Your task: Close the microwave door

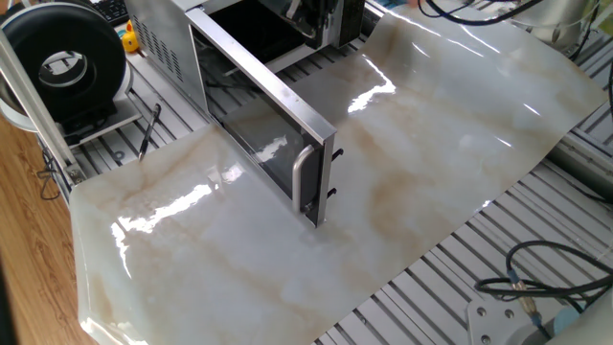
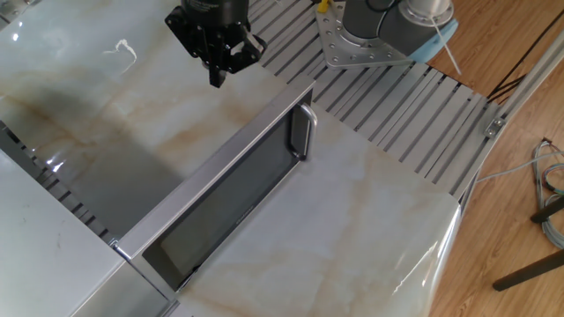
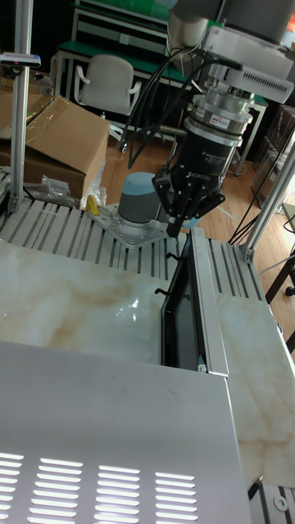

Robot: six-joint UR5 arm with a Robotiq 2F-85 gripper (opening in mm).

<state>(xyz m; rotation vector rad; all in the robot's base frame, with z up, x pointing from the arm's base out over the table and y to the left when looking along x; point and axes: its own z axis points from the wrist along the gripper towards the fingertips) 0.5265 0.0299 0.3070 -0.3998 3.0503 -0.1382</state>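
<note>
The microwave [image 1: 158,38] stands at the table's far left corner, and its grey top fills the bottom of the tall view [image 3: 115,426]. The microwave door [image 1: 268,125] stands wide open and juts out over the marble sheet, handle [image 1: 305,177] at its free end. My gripper [image 2: 217,77] hangs on the door's inner side, a little beyond the free end and above its top edge [image 2: 220,189], not touching it. Its fingers [image 3: 182,214] come together in a point with nothing between them. In one fixed view the gripper [image 1: 321,29] is partly cut off at the top.
A round black fan-like device [image 1: 62,62] and a yellow toy [image 1: 129,38] sit left of the microwave. The arm's base [image 2: 388,26] is bolted to the slotted table behind the door's end. Cables [image 1: 536,278] lie at the near right corner. A marble sheet [image 1: 431,144] covers the table.
</note>
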